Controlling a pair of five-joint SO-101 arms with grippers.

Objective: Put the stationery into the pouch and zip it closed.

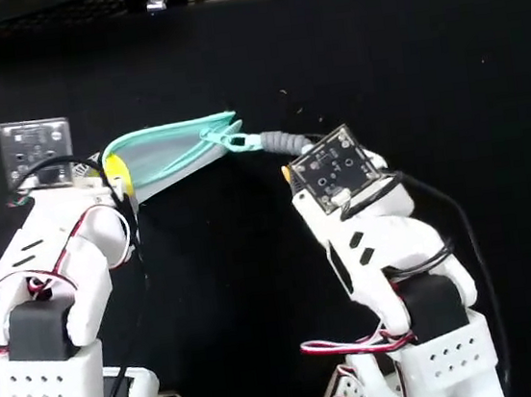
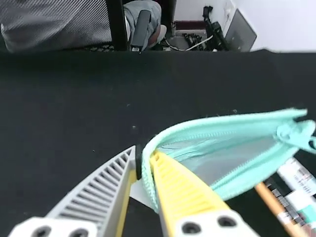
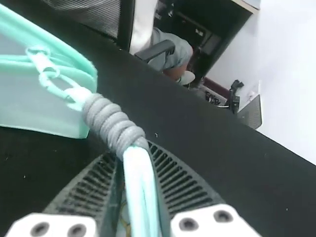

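The mint-green pouch is held stretched between my two arms above the black table. My left gripper is shut on the pouch's left end, with the rim pinched between the grey and yellow fingers. The zipper slider sits at the pouch's right end. My right gripper is shut on the zipper pull cord, a mint strap with a grey coiled wrap. In the left wrist view, a pencil and a printed stick show at the pouch's lower side; I cannot tell whether they are inside.
Black cloth covers the table. A small grey board is mounted on top of the left arm. Chair legs and cables stand beyond the table's far edge.
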